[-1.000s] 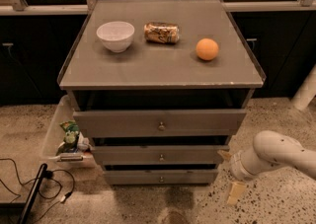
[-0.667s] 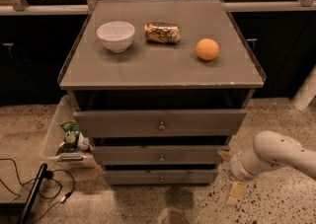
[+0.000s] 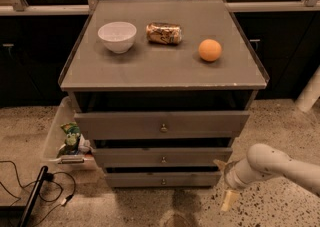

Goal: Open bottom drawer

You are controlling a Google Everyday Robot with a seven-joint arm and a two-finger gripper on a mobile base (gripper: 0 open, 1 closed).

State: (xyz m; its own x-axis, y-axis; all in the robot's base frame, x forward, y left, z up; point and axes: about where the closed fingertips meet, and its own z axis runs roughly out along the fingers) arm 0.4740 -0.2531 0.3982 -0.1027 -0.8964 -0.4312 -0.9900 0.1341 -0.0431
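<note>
My gripper [image 3: 223, 183] hangs low at about 4 o'clock in the camera view, just off the right end of the drawer stack and close to the speckled floor [image 3: 280, 211]; its two tan fingers [image 3: 229, 201] stand spread apart with nothing between them, one tip pointing up toward 10 o'clock and the other down toward 6 o'clock; my white arm [image 3: 280, 166] runs in from the right edge at 3 o'clock.

The bottom drawer [image 3: 140, 179] sits at 6 o'clock, the lowest and slimmest of three grey fronts, with its small round knob [image 3: 163, 181] at centre; my gripper is near its right end but not touching the knob, which lies toward 9 o'clock from my fingers; above it are the middle drawer [image 3: 135, 157] and the widest top drawer [image 3: 125, 124], each with a dark gap over its front.

On the cabinet top [image 3: 150, 71], toward 12 o'clock, a white bowl [image 3: 117, 36] stands at the left, a can [image 3: 164, 33] lies on its side in the middle, and an orange [image 3: 210, 50] rests at the right; all three are apart from one another.

At 9 o'clock from the drawers a pale bin [image 3: 52, 138] on the floor holds a green packet [image 3: 71, 136]; black cables [image 3: 20, 171] trail at 8 o'clock.
</note>
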